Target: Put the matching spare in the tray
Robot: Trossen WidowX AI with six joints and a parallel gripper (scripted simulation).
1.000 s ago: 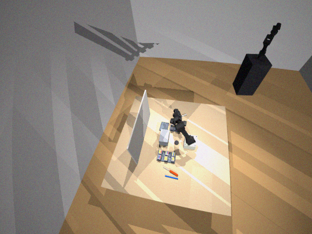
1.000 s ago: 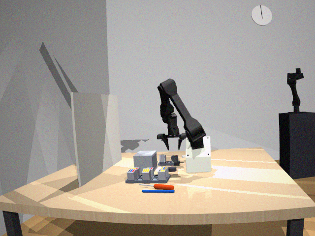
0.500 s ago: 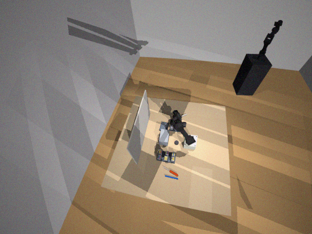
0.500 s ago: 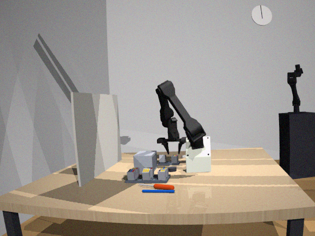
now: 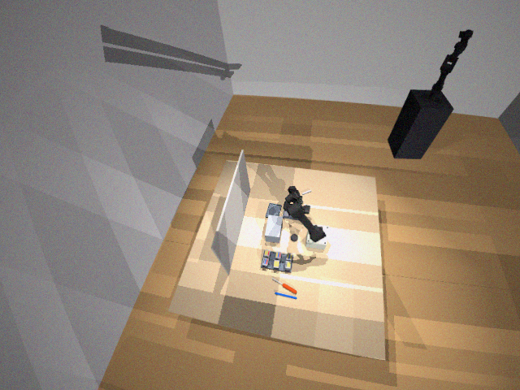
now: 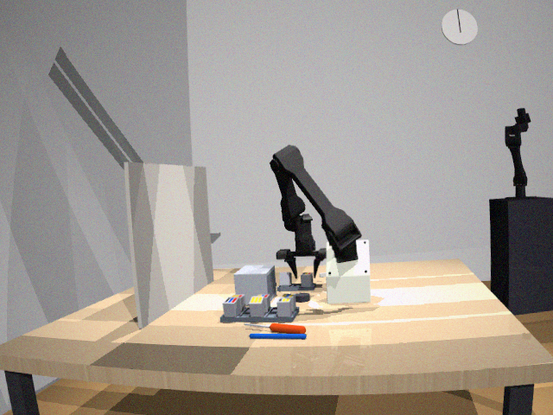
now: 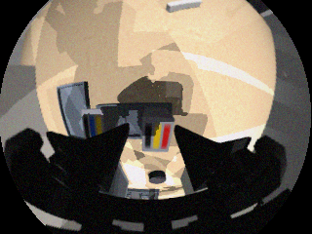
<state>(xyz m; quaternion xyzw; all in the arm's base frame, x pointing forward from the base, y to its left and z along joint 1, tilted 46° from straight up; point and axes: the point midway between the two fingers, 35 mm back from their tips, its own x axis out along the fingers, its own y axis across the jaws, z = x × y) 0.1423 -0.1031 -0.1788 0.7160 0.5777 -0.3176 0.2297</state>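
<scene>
Pincer (image 5: 296, 210) (image 6: 306, 277) (image 7: 152, 127) fingers are held apart, with nothing gripped, about the black-yellow-red striped spare (image 6: 307, 279) (image 7: 158, 137) at the wrist view's centre. Whether its code matches cannot be told. If it does, the tips should be centred and lowered straight, the sides squeezed evenly, and the block lifted clear before being carried to the tray (image 5: 274, 205) (image 7: 88, 97), left of frame.

No lettering or numbers can be read; the round wall clock (image 6: 459, 27) shows no legible numerals.
</scene>
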